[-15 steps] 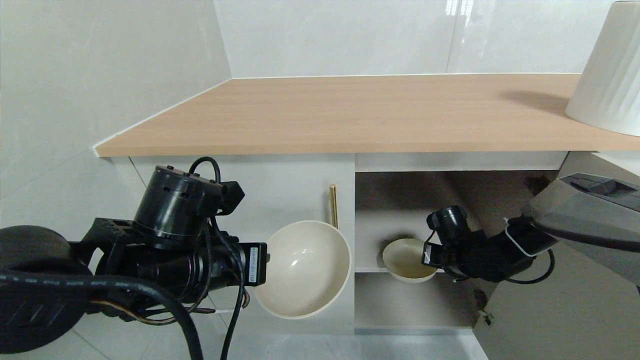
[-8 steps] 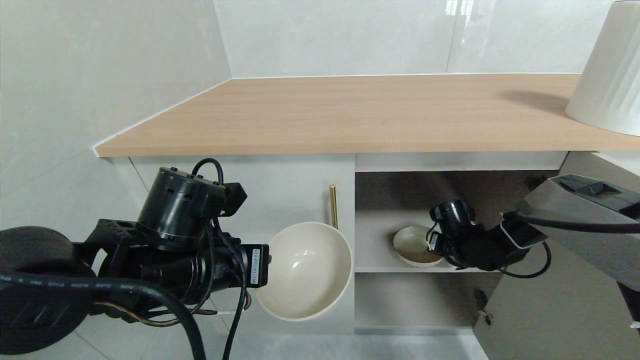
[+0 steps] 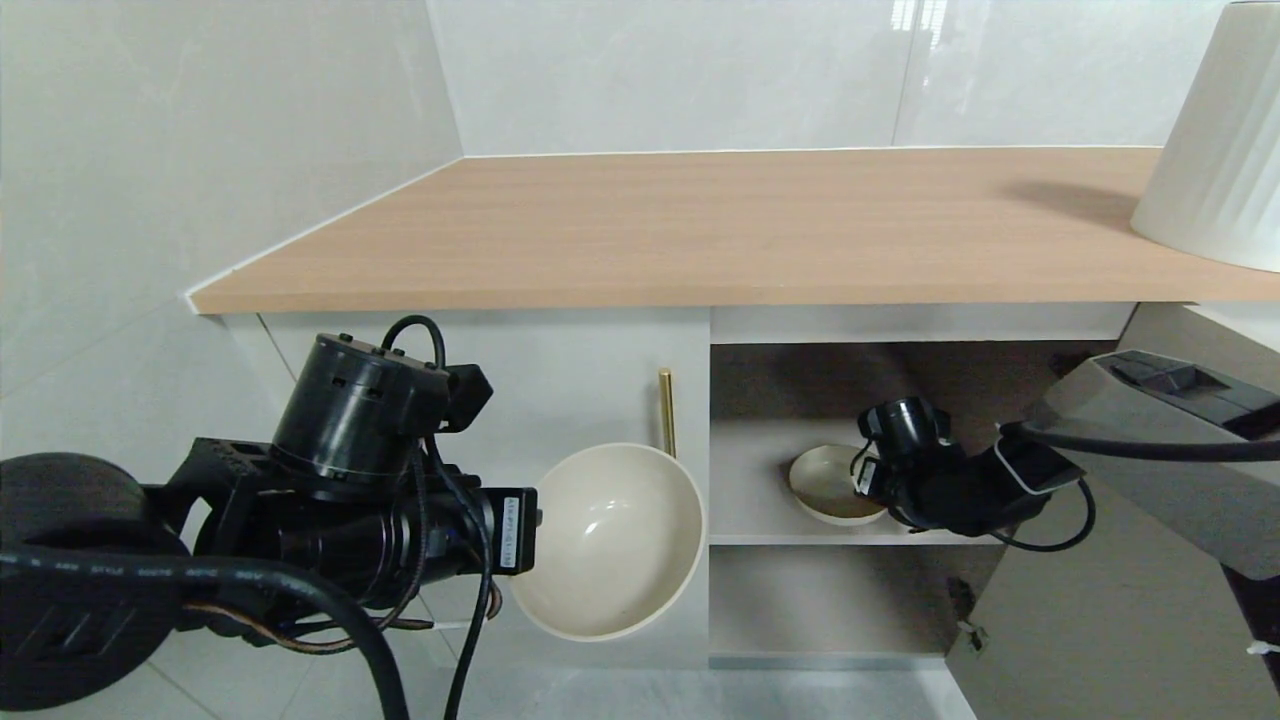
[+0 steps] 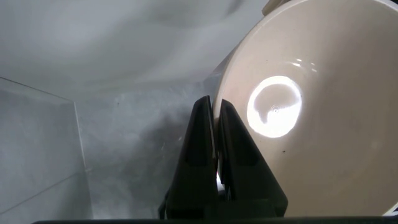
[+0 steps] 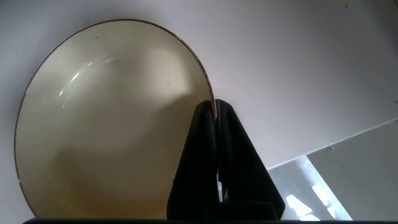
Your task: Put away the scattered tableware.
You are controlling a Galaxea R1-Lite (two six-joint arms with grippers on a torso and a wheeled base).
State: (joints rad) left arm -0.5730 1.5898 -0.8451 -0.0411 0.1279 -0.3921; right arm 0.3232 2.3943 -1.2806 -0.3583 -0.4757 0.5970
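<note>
The wooden countertop (image 3: 700, 230) tops a cabinet (image 3: 900, 322) whose right compartment stands open, with a white shelf (image 3: 750, 495) across it. Left of that shelf, in front of the closed door (image 3: 560, 380) with the brass handle (image 3: 666, 410), the large cream bowl (image 3: 610, 540) hangs tilted, its hollow facing outward. The left gripper (image 4: 214, 102) holds it, fingers pinching the rim. On the shelf, toward its front edge, is the small cream bowl (image 3: 825, 485). The right gripper (image 5: 215, 107) has its fingers pressed onto that rim, one inside and one outside. Whether the base rests on the shelf is hard to tell.

The step in hand looks like setting this bowl down. Lower it until it sits flat and part the fingers just enough to free the rim. Then draw straight back off the shelf so the bowl isn't dragged toward the edge. The large bowl should be held clear of the door meanwhile.
</note>
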